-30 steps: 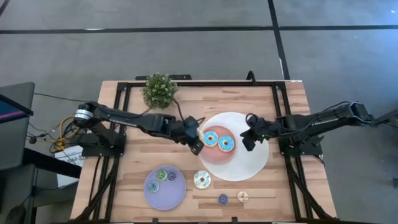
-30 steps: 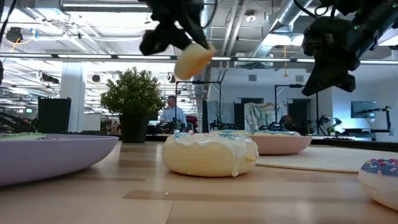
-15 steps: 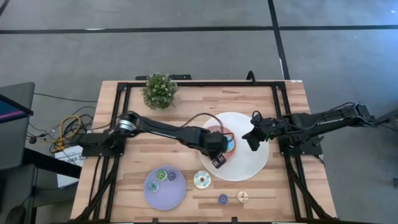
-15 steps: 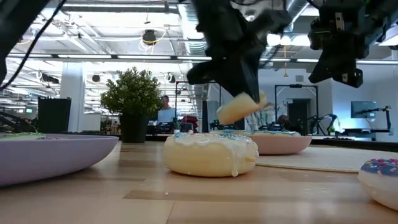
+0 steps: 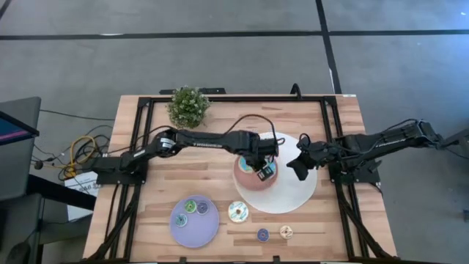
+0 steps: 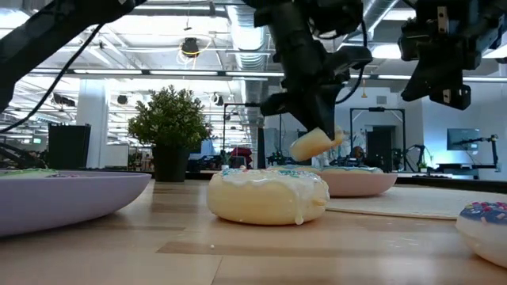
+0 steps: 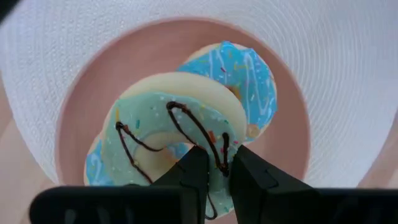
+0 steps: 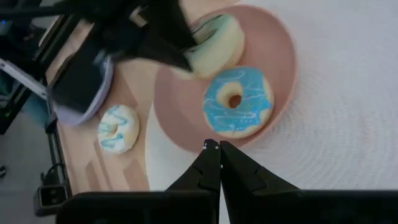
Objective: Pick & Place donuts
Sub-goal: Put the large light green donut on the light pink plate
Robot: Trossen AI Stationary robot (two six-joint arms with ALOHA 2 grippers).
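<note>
The pale-green donut (image 7: 171,130) hangs in my left claw (image 7: 214,171), pinched through its rim with one finger in the hole and one outside, tilted on edge above the pink plate (image 5: 245,180). Under it on that plate lie blue-iced donuts: one (image 7: 245,81) shows plainly, and a sliver of blue icing peeks out on the other side of my load, so I judge two are there.

The step in hand is the set-down, and doing it well means finding room. The plate is small and mostly taken, so I would lower until the hanging edge is close above the plate's bare pink part, not on top of the blue icing, then let go gently so the ring tips flat instead of rolling off the rim onto the white mat (image 5: 293,198) that lies under the plate. I would lift straight up afterwards so the inner finger clears the hole without dragging the donut along.

My right claw (image 5: 299,166) is closed on nothing, hovering over the white mat just beside the plate, on the side away from the potted plant (image 5: 188,106). It should hold there, clear of my left arm.

Off the plate, toward the counter's (image 5: 146,198) near edge, a white-iced donut (image 5: 237,213) sits between the pink plate and the lavender plate (image 5: 192,227).
</note>
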